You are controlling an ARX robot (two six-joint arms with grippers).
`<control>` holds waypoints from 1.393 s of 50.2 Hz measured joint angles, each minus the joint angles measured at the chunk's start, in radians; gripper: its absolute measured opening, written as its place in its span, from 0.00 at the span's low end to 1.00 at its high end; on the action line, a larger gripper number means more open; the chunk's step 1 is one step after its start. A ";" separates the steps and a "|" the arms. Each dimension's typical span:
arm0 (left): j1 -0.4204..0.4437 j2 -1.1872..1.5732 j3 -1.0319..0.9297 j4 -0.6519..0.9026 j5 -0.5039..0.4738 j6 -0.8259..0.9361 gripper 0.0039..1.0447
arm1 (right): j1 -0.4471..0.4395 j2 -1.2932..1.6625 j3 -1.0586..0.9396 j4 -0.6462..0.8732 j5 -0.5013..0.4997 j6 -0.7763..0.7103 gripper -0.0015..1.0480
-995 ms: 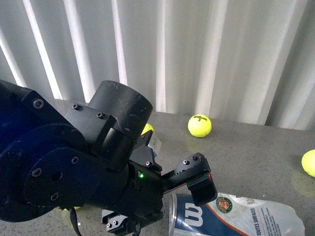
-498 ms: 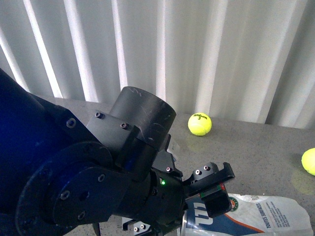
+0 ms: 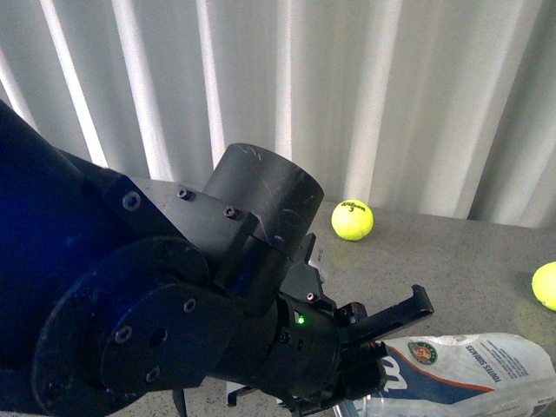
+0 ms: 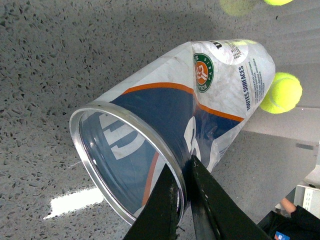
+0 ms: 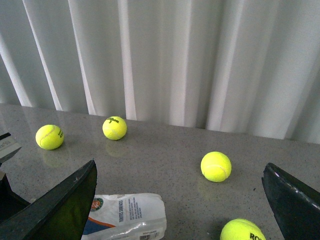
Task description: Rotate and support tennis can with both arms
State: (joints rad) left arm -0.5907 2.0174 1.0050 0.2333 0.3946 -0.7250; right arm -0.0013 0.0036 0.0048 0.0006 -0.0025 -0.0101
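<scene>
The tennis can lies on its side on the grey table at the front right, its rim end hidden behind my left arm. In the left wrist view my left gripper is shut on the can's metal rim, one finger inside the open mouth and one outside on the navy label. The can is empty. My right gripper is open and empty, above the table; the can's closed end shows beside its finger. The right gripper is out of the front view.
Yellow tennis balls lie loose on the grey table: one at the back, one at the right edge. The right wrist view shows several. White curtains hang behind the table.
My left arm has swung right and closer to the camera, and now covers the can's rim end. The can has shifted right with it.
</scene>
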 joint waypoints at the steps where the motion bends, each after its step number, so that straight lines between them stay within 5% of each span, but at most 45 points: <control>1: 0.003 -0.005 0.001 -0.007 -0.001 0.006 0.04 | 0.000 0.000 0.000 0.000 0.000 0.000 0.93; 9: 0.050 -0.088 0.054 -0.196 -0.001 0.134 0.04 | 0.000 0.000 0.000 0.000 0.000 0.000 0.93; 19: 0.064 -0.174 0.297 -0.631 -0.051 0.442 0.03 | 0.000 0.000 0.000 0.000 0.000 0.000 0.93; 29: -0.013 -0.113 0.722 -1.143 -0.141 0.814 0.03 | 0.000 0.000 0.000 0.000 0.000 0.000 0.93; 38: -0.072 -0.010 1.018 -1.398 -0.299 1.058 0.03 | 0.000 0.000 0.000 0.000 0.000 0.000 0.93; 48: -0.134 0.073 1.102 -1.365 -0.573 1.353 0.03 | 0.000 0.000 0.000 0.000 0.000 0.000 0.93; 70: -0.254 0.045 0.919 -1.296 -0.527 1.442 0.03 | 0.000 0.000 0.000 0.000 0.001 0.000 0.93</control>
State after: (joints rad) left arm -0.8444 2.0621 1.9240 -1.0630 -0.1322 0.7170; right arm -0.0013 0.0036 0.0048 0.0006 -0.0017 -0.0101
